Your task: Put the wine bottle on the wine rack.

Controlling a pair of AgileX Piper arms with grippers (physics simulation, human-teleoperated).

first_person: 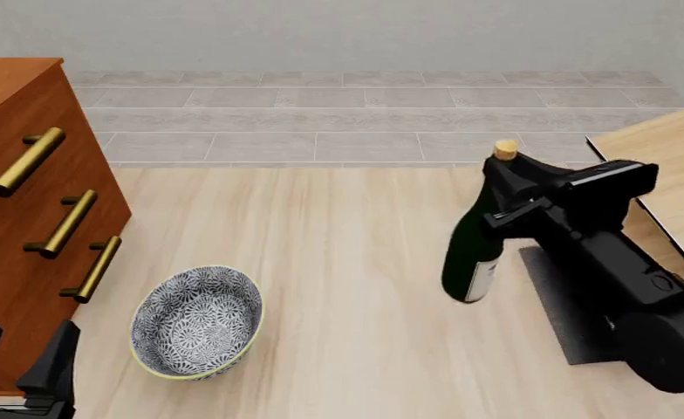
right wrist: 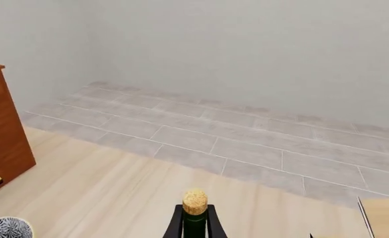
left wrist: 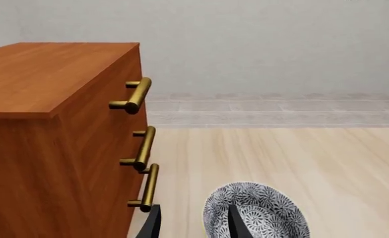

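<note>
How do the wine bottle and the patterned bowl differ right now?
The wine bottle is tall, slim and dark green; the bowl is low, wide and grey-patterned. The bottle is gripped at its neck by the right gripper; the bowl lies free on the table, untouched. The bottle is near the wine rack on the right; the bowl is beside the drawer cabinet on the left.

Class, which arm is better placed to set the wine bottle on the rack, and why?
Right: its pincer already grips the bottle neck, beside the rack. The left pincer sits far off, by the bowl.
</note>
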